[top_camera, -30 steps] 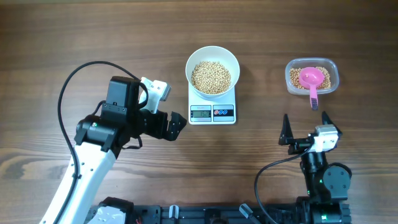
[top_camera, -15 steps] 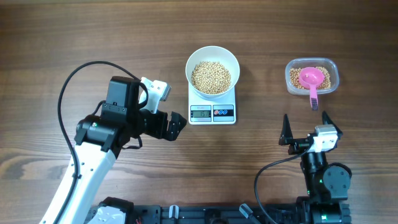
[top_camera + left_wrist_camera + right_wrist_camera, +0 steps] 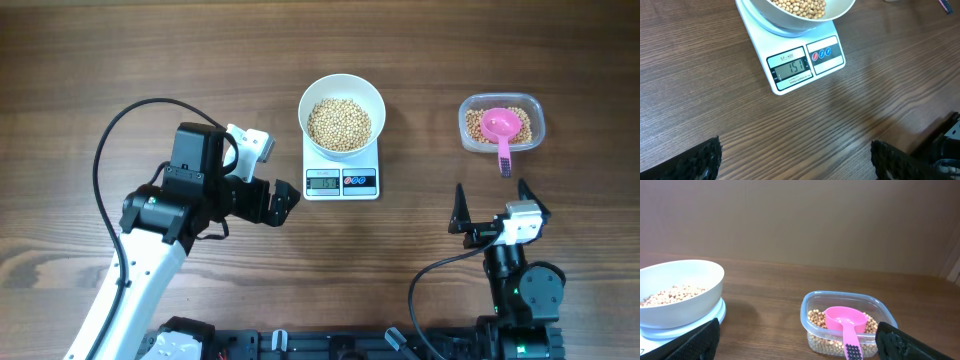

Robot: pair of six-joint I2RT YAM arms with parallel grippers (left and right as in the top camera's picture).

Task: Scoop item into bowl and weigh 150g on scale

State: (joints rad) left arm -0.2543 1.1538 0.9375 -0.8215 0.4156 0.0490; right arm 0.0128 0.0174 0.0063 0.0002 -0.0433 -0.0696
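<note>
The white bowl (image 3: pixel 342 91) stands on the white scale (image 3: pixel 341 180), filled with tan beans (image 3: pixel 339 123). In the left wrist view the scale (image 3: pixel 805 62) shows 151 on its display, with the bowl (image 3: pixel 790 17) above it. My left gripper (image 3: pixel 283 201) is open with nothing in it, above the table left of the scale; its fingertips (image 3: pixel 705 160) frame bare wood. My right gripper (image 3: pixel 490 203) is open and holds nothing, below the clear container. From the right wrist the bowl (image 3: pixel 680 287) is at the left.
A clear plastic container (image 3: pixel 502 123) at the right holds more beans and a pink scoop (image 3: pixel 503 130), its handle over the near rim. The right wrist view has the container (image 3: pixel 845 325) and scoop (image 3: pixel 845 325) ahead. A black cable (image 3: pixel 120 130) loops over the left arm.
</note>
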